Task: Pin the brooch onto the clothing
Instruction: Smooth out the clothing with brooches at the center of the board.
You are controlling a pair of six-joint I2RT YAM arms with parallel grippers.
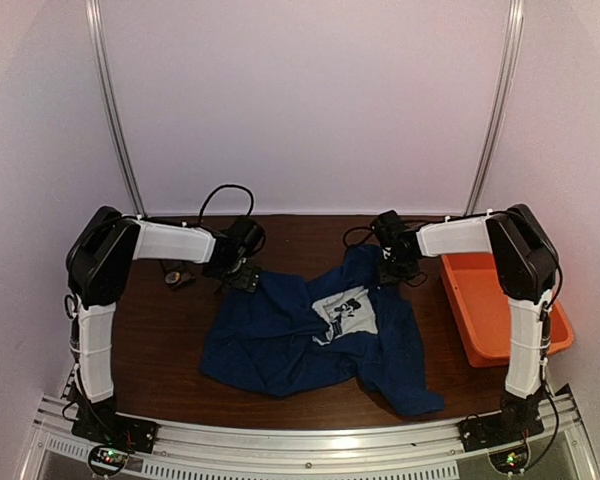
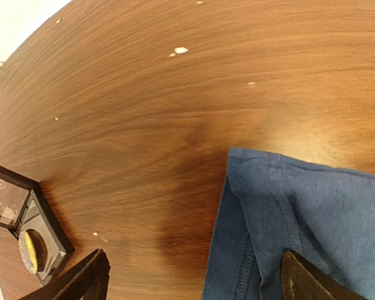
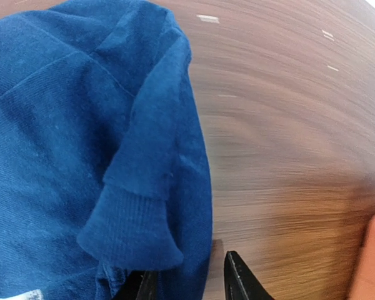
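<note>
Spreading the clothing [image 1: 280,345], pinning not begun
My left gripper [image 2: 194,278] gapes empty at its hem; right gripper [image 3: 184,284] half-closed round a fold, hold unclear; next, pull it flat

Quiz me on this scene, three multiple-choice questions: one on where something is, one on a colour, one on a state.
1. Where does the tub sit?
A. To the right of the shirt
B. To the left of the shirt
C. On top of the shirt

2. What colour is the shirt?
A. Red
B. Navy blue
C. Green

3. How is the left gripper?
A. Shut on the shirt
B. Shut on the tub
C. Open

Answers:
1 A: the top view shows it at the right, off the cloth.
2 B: every view shows navy fabric.
3 C: its wrist view shows it spread wide, gripping nothing.
</note>
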